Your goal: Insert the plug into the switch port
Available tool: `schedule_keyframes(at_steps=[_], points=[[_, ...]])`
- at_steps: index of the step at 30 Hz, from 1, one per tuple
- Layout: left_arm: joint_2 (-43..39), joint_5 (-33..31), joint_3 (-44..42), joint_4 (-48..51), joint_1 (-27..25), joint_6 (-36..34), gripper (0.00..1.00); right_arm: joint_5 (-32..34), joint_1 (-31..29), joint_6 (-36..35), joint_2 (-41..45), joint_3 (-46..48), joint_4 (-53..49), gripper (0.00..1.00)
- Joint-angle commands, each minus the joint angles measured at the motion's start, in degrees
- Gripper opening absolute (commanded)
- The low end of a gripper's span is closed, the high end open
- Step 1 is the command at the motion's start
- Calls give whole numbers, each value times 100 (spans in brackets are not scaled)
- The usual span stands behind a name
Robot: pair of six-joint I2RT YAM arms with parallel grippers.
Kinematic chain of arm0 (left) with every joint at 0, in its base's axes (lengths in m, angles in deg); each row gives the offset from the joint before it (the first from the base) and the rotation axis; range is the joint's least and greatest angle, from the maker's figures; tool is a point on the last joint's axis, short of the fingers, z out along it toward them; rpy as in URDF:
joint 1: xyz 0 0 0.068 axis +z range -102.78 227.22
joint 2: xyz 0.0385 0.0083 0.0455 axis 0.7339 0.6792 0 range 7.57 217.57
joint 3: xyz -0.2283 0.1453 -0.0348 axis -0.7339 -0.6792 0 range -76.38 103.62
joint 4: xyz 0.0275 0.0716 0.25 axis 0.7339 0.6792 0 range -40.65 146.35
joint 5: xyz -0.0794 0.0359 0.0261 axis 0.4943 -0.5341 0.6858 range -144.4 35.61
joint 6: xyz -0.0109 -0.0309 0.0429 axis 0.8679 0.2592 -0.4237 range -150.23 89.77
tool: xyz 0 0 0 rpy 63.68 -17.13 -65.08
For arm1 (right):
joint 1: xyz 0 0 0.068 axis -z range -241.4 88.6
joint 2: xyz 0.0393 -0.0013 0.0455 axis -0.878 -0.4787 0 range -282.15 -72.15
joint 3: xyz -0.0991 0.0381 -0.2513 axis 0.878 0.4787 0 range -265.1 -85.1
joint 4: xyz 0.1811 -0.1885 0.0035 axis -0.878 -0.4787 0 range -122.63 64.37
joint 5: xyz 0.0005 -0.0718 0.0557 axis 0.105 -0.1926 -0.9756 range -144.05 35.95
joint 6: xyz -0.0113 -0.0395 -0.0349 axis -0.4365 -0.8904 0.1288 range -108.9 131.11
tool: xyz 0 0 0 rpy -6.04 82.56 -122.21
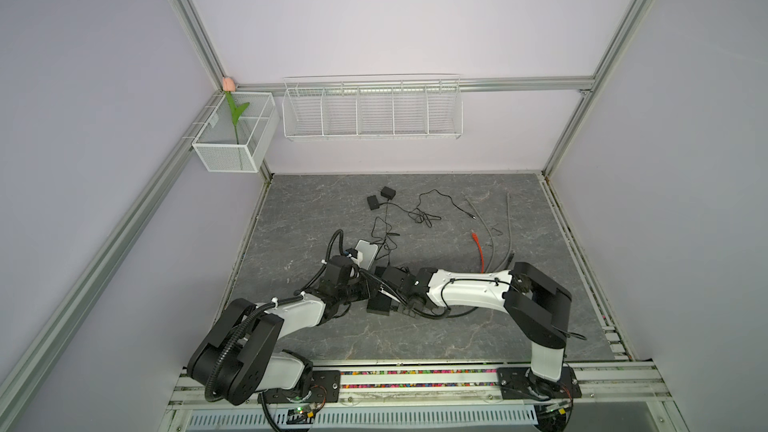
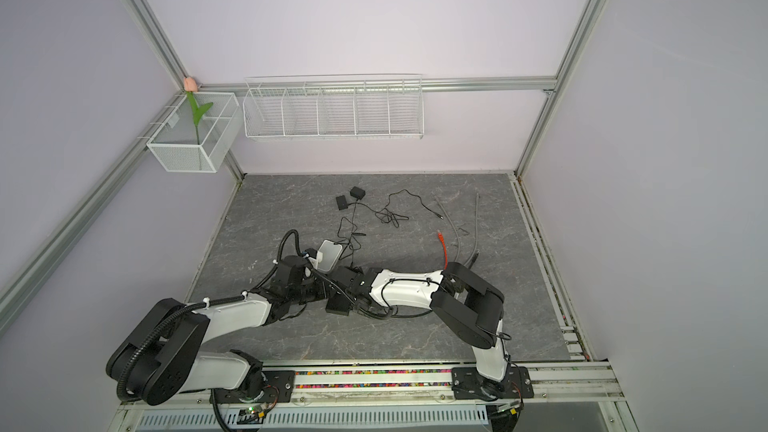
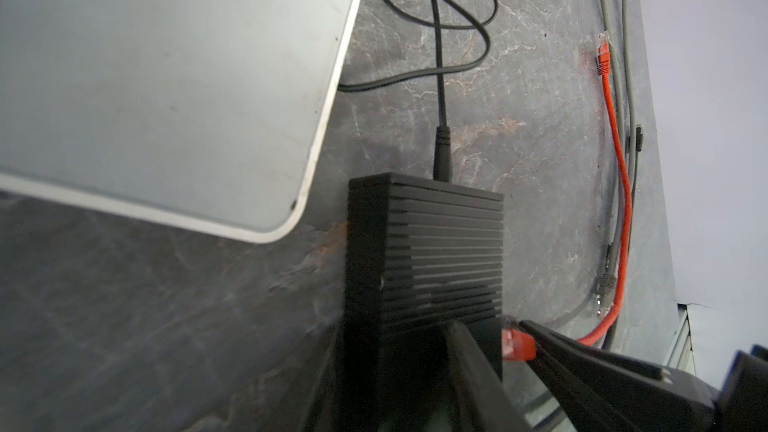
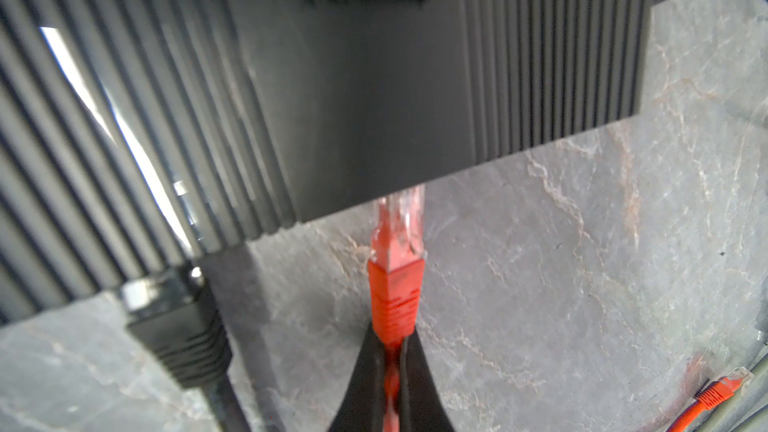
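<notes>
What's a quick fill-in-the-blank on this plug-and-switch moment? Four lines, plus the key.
1. The right gripper is shut on the plug by its ____ boot.
2. The plug's clear tip meets the ____ switch.
3. The flat device beside the switch is ____.
4. The cable's free end lies beside ____ cables.
Missing: orange; black; white; gray.

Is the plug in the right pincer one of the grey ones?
No, the right pincer is shut on the orange plug, its clear tip at the black switch's edge.
</notes>
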Motion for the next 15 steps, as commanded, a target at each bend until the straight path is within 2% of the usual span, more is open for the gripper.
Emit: schedule_keyframes(at_steps=[1,15], points=[[121,220,124,-167,12,-85,39,115,-41,-122,-4,-66,283,7],[514,728,215,-478,12,-154,37,397,-213,-298,196,116,969,7]])
